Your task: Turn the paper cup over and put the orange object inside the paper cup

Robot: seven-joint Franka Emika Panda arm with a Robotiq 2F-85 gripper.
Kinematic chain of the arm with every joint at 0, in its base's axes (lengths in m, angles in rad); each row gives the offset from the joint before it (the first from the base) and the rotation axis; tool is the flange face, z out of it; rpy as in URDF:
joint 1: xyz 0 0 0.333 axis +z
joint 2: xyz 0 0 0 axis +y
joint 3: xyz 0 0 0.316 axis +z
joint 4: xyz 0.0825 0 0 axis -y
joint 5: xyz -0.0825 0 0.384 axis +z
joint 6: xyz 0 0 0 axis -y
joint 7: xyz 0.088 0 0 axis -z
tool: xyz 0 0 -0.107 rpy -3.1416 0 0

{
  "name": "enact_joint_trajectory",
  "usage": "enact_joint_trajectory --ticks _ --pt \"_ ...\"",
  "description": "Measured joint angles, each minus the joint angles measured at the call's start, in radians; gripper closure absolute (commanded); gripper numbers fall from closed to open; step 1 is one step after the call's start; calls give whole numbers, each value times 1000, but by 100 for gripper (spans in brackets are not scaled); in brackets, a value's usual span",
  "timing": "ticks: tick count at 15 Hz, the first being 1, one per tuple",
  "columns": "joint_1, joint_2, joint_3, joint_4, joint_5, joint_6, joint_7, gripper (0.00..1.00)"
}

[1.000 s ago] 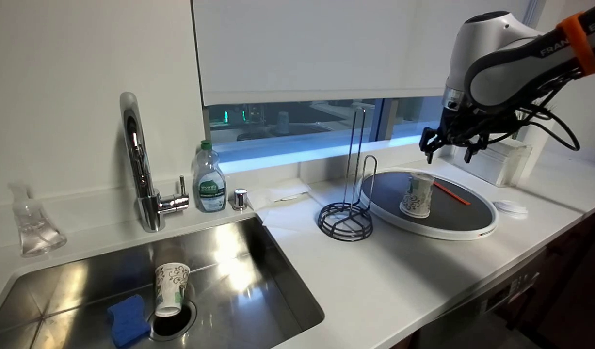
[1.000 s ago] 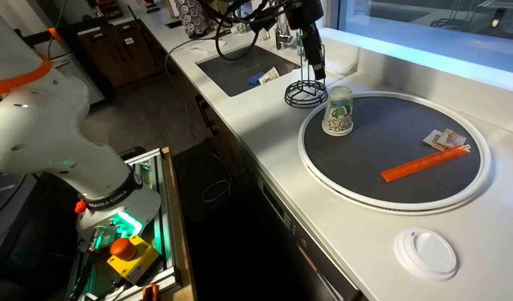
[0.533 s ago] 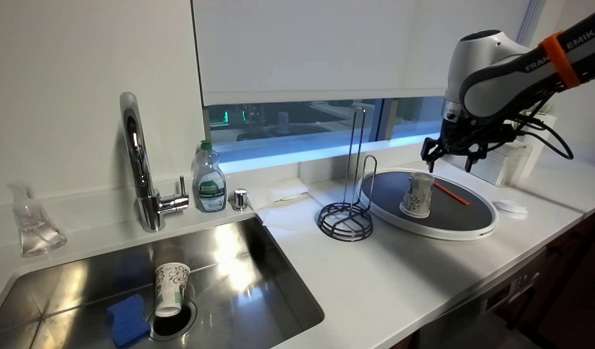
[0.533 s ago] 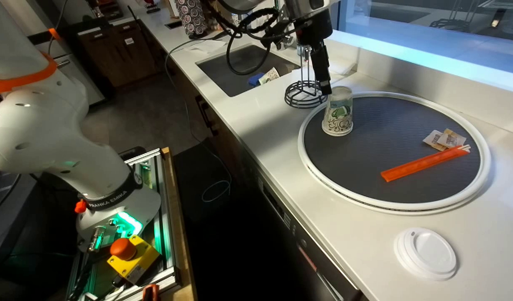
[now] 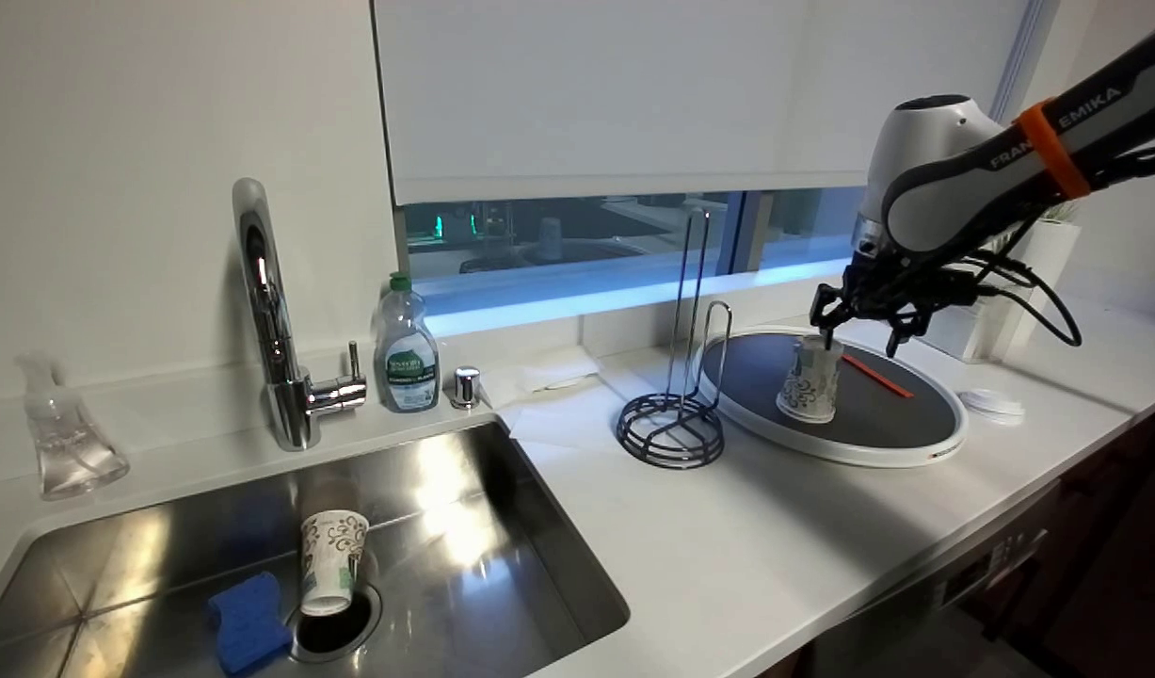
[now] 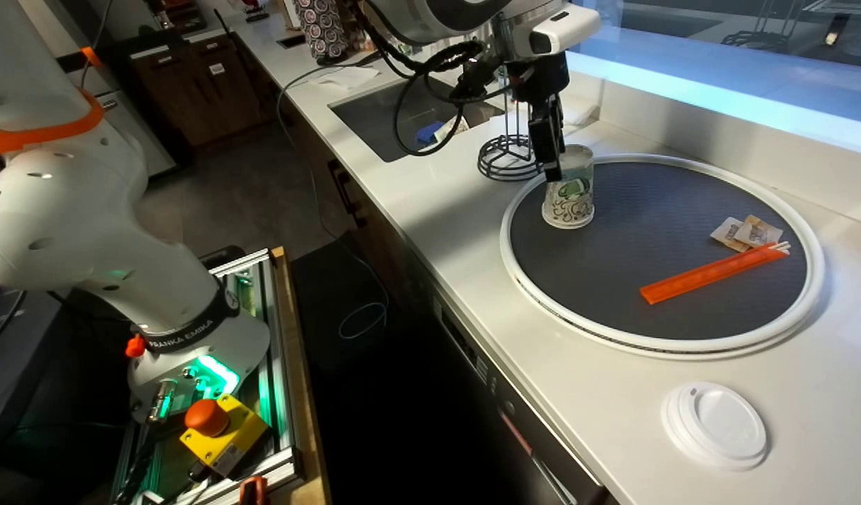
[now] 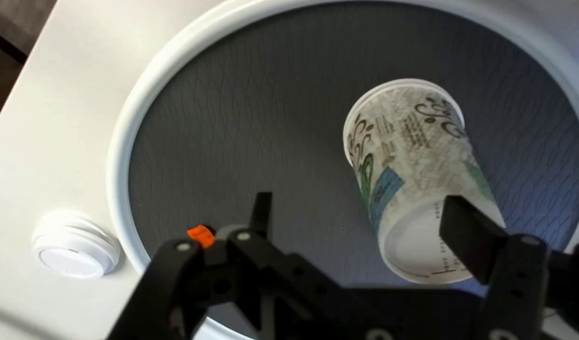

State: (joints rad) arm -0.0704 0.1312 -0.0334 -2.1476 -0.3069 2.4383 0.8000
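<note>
Jaws wide apart, one fingertip [image 7: 471, 238] overlapping the paper cup [image 7: 423, 156] in the wrist view, contact too close to call! That cup sits base-up on the round tray [image 6: 577, 277]. The wrist view catches just a scrap of the orange object [image 7: 201, 235]; an exterior view has it full-length on the tray, two packets [image 6: 746, 233] alongside.

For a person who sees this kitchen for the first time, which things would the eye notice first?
Probably the bright orange packet on the dark round tray. Then the cup, standing upside down on the same tray, with the open gripper close to its upturned base. After that, perhaps the sink, where a second cup lies beside a blue sponge.
</note>
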Motion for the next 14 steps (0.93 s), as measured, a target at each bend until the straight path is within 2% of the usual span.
enact_joint_trajectory --ticks 1,2,3,5,8,14 --pt "4 2 -4 0 9 12 3 51" --pt "7 2 -7 1 18 20 5 50" --pt "9 2 -10 1 25 26 7 45" --pt "15 3 -14 1 33 37 12 21" --pt "21 3 -23 1 38 45 22 1" --pt "24 8 -29 1 85 46 23 0"
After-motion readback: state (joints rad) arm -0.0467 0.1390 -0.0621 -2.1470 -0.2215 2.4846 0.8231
